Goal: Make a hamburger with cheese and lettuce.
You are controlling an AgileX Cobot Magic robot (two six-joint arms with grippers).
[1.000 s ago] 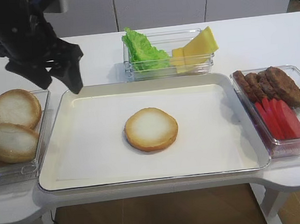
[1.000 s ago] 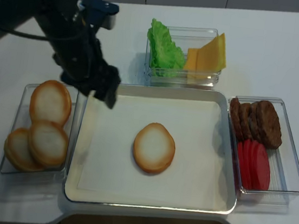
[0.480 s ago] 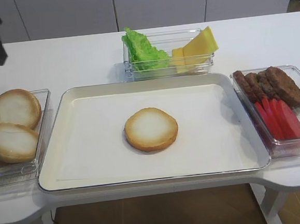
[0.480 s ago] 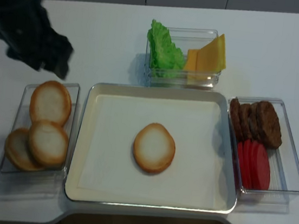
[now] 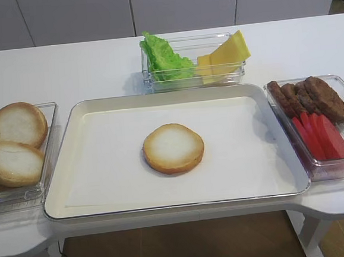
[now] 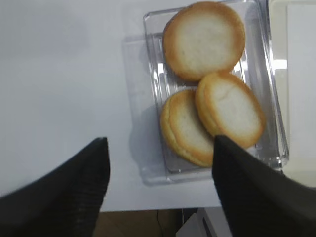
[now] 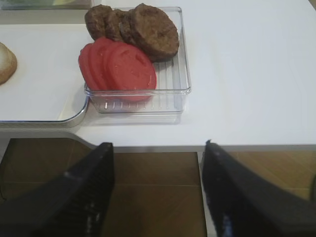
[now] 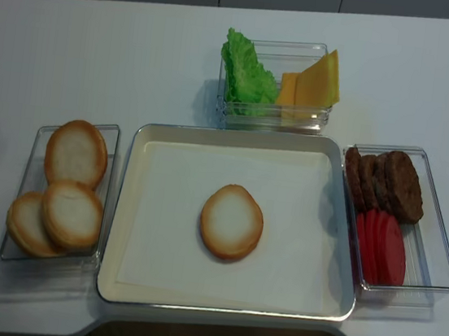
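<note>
Presently, findings as follows.

Hamburger: 1 round bun half with pale cream cut face and golden-brown rim [image 5: 173, 148], lying cut face up near the middle of the white rectangular tray [image 5: 99, 191]. Nothing rests on it.

Cheese: thin yellow-orange slices [image 5: 226, 53], leaning in the right part of the clear plastic box [image 5: 147, 80] behind the tray. Untouched, as judged.

Lettuce: bright green ruffled leaves [image 5: 161, 57], in the left part of the same box.

Spare buns: 3 round bun halves [image 6: 212, 84] in a clear container left of the tray.

Other fillings: brown patties [image 7: 136, 27] and red slices [image 7: 118, 66] in a clear container right of the tray.

Left gripper [image 6: 158, 197]: jaws apart, holding nothing, above the table beside the spare buns.

Right gripper [image 7: 155, 197]: jaws apart, empty, off the table's near edge by the patty container.

Progress: base laid only. Cheese, lettuce and a top bun remain outstanding.
</note>
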